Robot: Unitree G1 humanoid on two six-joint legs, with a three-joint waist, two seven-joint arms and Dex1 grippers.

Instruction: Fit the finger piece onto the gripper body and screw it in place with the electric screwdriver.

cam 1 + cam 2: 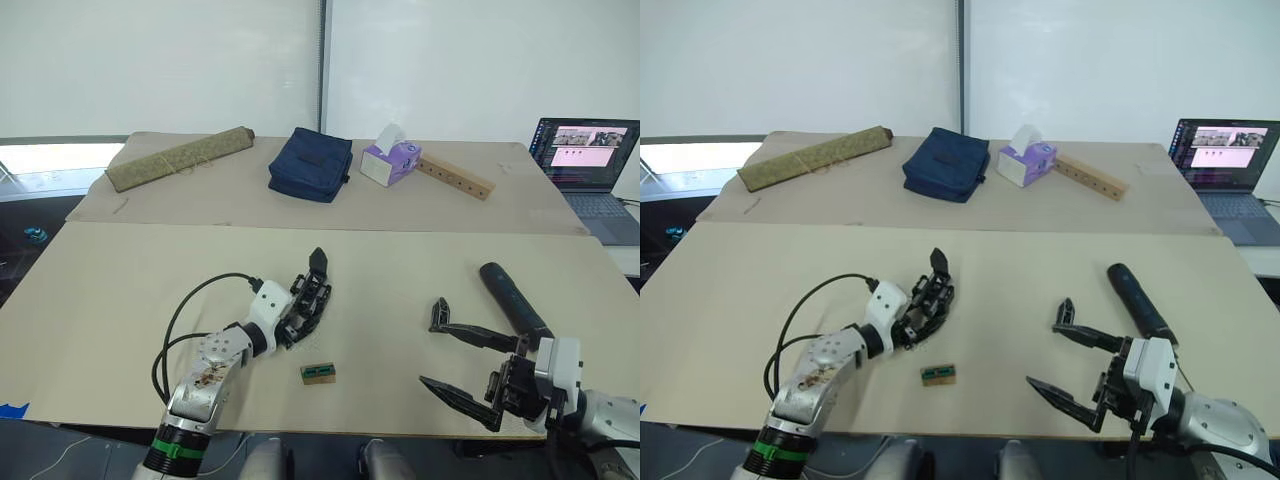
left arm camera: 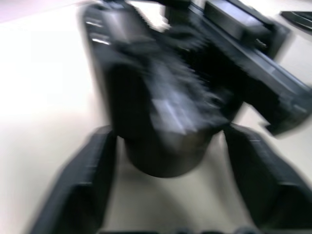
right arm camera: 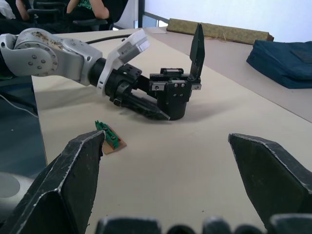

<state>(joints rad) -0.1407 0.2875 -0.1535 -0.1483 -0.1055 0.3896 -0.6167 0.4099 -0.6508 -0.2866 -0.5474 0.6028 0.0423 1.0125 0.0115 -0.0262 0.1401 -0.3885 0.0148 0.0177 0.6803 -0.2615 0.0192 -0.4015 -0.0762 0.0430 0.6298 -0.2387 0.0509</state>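
The gripper body point(image 1: 312, 290) stands on the table left of centre, its pointed black finger point(image 3: 197, 46) upright. My left gripper point(image 1: 300, 318) is opening around its round dark base point(image 2: 165, 151), one finger on each side. The electric screwdriver point(image 1: 512, 300), a thick dark cylinder, lies on the table at the right. My right gripper point(image 1: 432, 345) hovers just left of it, open wide and holding nothing. The loose finger piece lies on the table just beyond the tip of my right gripper's far finger.
A small green-and-brown block point(image 1: 318, 373) lies near the front edge between the grippers. At the back are a rolled mat point(image 1: 180, 158), a blue bag point(image 1: 311, 163), a tissue box point(image 1: 390, 160), a holed wooden bar point(image 1: 455, 177) and a laptop point(image 1: 585, 150).
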